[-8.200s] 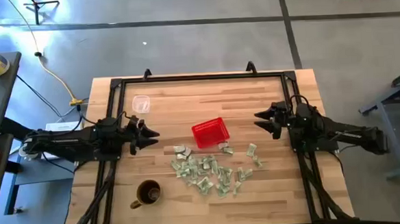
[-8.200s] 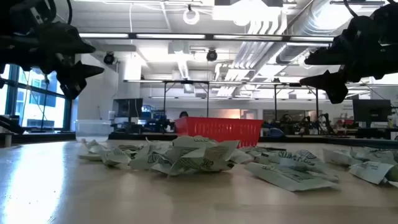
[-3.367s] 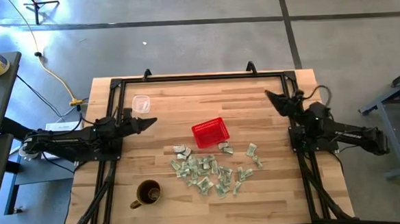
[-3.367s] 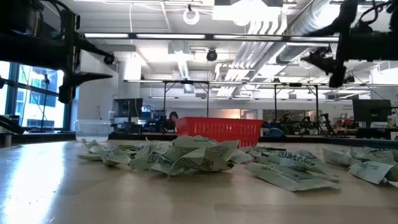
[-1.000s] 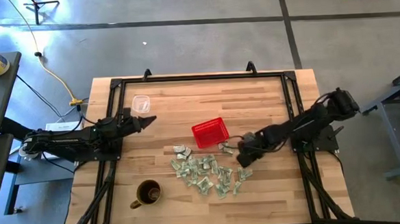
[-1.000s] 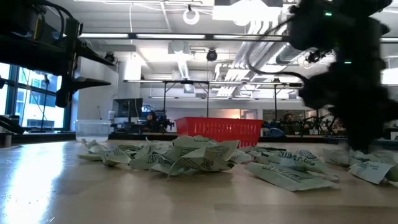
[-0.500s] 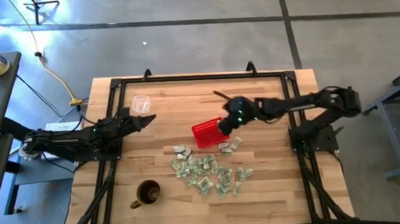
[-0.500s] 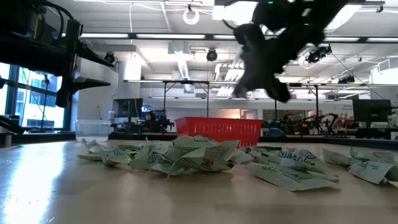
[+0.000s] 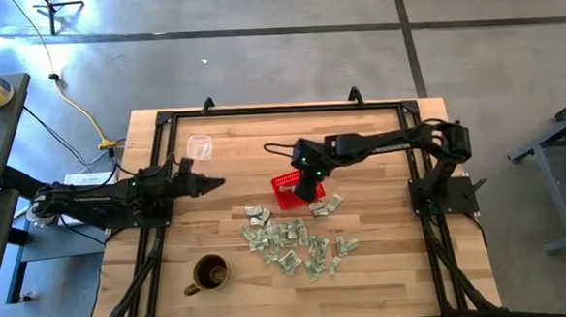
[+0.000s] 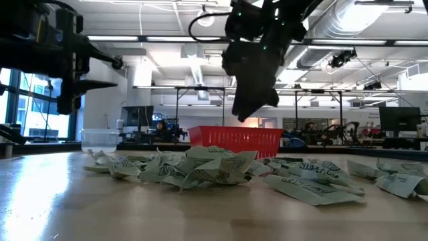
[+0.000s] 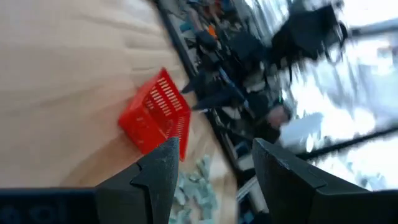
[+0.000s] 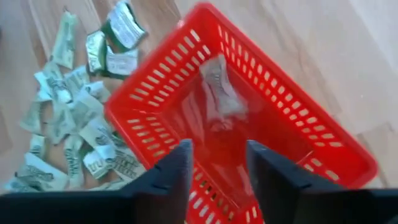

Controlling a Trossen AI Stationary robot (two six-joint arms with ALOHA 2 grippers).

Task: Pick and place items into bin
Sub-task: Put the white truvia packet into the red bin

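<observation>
High view: we see the right gripper [image 9: 310, 183] reached out over the red basket [image 9: 287, 191] at mid-surface. The packets [image 9: 292, 243] lie in a loose heap on the wood just near of the basket. The left gripper [image 9: 212, 185] waits well to the left, with a clear cup [image 9: 199, 145] on its far side and a brown mug [image 9: 209, 274] toward the near-left corner.

Low view: the right gripper [image 10: 253, 100] hangs just above the basket [image 10: 235, 141] rim, not touching it. The packets [image 10: 200, 168] are spread across the foreground.

Left wrist view: the left fingers [image 11: 160, 167] stand wide apart with nothing between them — the basket [image 11: 155, 117] shows beyond them.

Right wrist view: the right fingers [image 12: 175, 168] are parted, nothing held. One packet [image 12: 219, 94] sits inside the basket [image 12: 130, 101], apparently loose and dropped. The rest of the heap [image 12: 74, 124] lies outside its wall.

Our read on handling: the packets look light, soft and crinkly — they should crush easily and slide on the wood. Overlapping ones may come up in pairs. Best to pinch an isolated one at the heap's edge, across a raised fold.
</observation>
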